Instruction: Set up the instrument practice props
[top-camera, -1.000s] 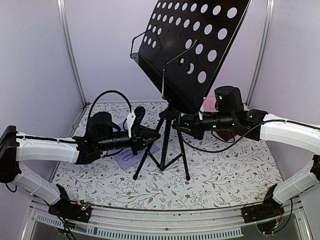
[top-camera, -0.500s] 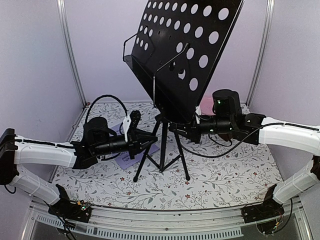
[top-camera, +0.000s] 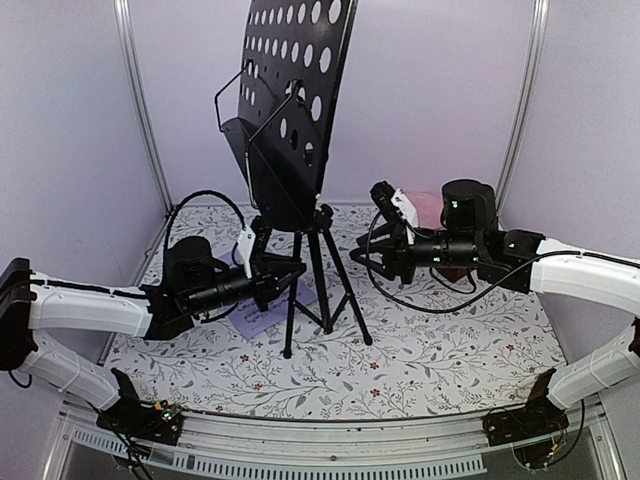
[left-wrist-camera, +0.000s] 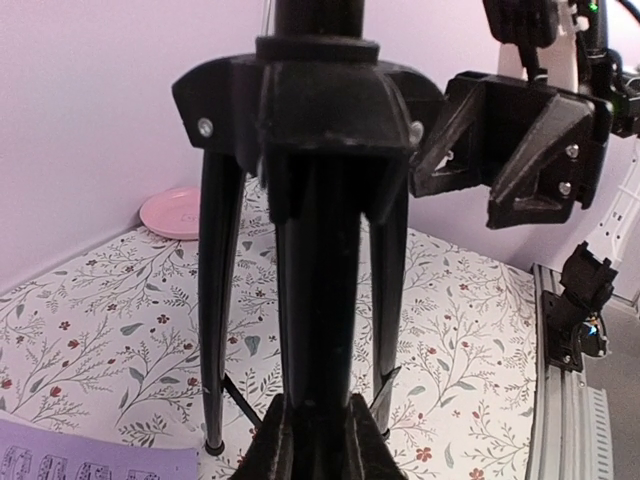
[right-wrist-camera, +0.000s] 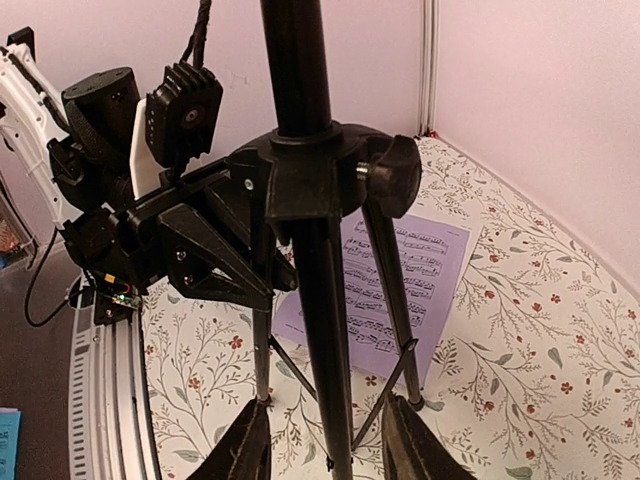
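Note:
The black music stand (top-camera: 290, 90) stands on its tripod legs mid-table, its perforated desk turned nearly edge-on. My left gripper (top-camera: 293, 270) is shut on a tripod leg just below the hub; in the left wrist view that leg (left-wrist-camera: 320, 300) fills the gap between my fingers (left-wrist-camera: 268, 445). My right gripper (top-camera: 362, 258) is open just right of the stand. In the right wrist view a leg (right-wrist-camera: 325, 330) runs between its spread fingertips (right-wrist-camera: 245, 445) without touching them. A sheet-music page (right-wrist-camera: 400, 290) lies flat beside the tripod, and also shows from above (top-camera: 262, 318).
A pink round plate (left-wrist-camera: 175, 212) sits near the back wall, partly hidden behind my right arm in the top view (top-camera: 425, 208). The floral tablecloth (top-camera: 440, 350) covers the table. Walls and frame posts (top-camera: 145, 120) close in the back and sides.
The stand has swung from leaning right to nearly upright, its desk turning edge-on and shifting left. My right gripper opened and let go of the stand. My left gripper kept its hold.

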